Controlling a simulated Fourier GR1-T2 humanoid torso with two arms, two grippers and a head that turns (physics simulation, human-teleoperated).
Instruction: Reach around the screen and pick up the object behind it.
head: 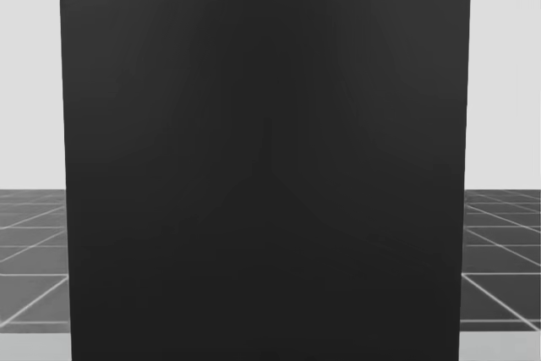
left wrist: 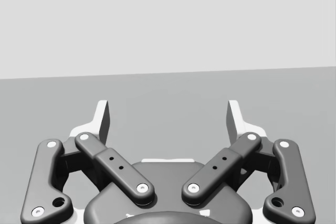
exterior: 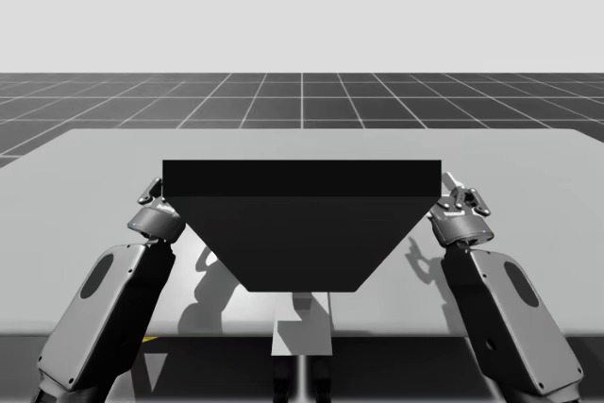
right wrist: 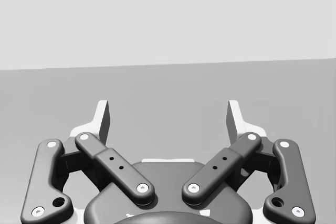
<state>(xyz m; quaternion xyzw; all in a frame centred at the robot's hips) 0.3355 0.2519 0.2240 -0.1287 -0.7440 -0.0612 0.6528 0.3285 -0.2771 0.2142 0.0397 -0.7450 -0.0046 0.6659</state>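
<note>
Grey flat surface [exterior: 94, 167] carries a tall black screen [exterior: 302, 233]; left claw [exterior: 154, 195] and right claw [exterior: 460, 193] flank it, wide open, empty; pickup not begun.

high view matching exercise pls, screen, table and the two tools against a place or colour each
Things:
1 screen
2 table
3 left tool
4 right tool

Descriptions:
a beside the screen's right end
b black, standing on the table
c light grey, flat
d beside the screen's left end

Pairs: 1-b; 2-c; 3-d; 4-a
</note>
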